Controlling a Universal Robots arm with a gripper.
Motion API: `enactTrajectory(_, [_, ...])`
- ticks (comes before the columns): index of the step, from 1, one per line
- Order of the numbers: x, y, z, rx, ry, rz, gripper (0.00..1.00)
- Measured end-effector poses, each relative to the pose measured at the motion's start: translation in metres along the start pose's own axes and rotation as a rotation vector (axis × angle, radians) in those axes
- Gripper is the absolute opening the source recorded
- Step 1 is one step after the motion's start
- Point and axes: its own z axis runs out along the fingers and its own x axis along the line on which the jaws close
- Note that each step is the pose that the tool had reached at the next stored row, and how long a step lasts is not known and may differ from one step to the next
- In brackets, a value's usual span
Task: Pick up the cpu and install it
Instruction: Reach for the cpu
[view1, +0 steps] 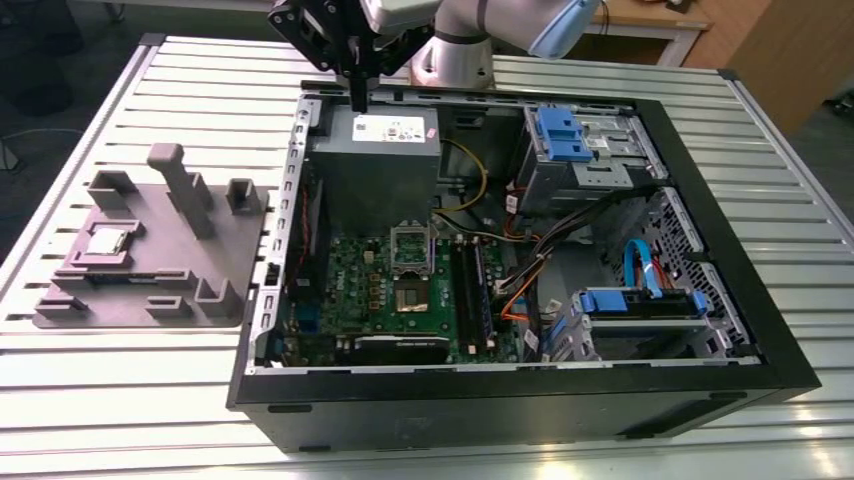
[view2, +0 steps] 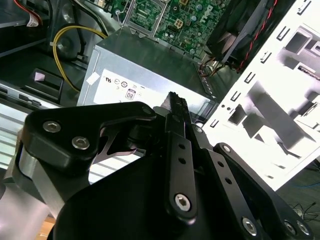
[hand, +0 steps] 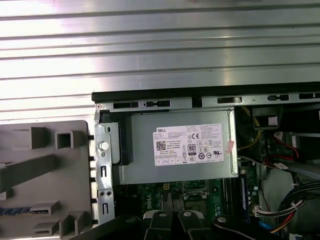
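The cpu (view1: 107, 241), a small silvery square chip, lies flat in a recess of the grey holder tray (view1: 147, 285) on the table, at the exterior view's left of the open computer case (view1: 747, 330). My gripper (view1: 360, 98) hangs over the back edge of the case, above the grey power supply (view1: 378, 150), far from the cpu. Its fingers (view2: 175, 112) are pressed together with nothing between them. The metal-framed socket (view1: 411, 290) on the green motherboard (view1: 350, 285) stands with its frame flipped up.
The power supply (hand: 175, 150) fills the case's back corner below the gripper (hand: 172, 222). Blue drive cages (view1: 574, 135) and bundled cables (view1: 534, 270) crowd the exterior view's right side. The holder tray (hand: 45, 175) has one tall upright post (view1: 180, 185). The table is ribbed metal (hand: 160, 55).
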Motion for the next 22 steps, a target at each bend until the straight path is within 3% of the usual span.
enactTrajectory(22, [0.0074,-0.0006,-0.0002,0.0,0.0,0.0,0.1])
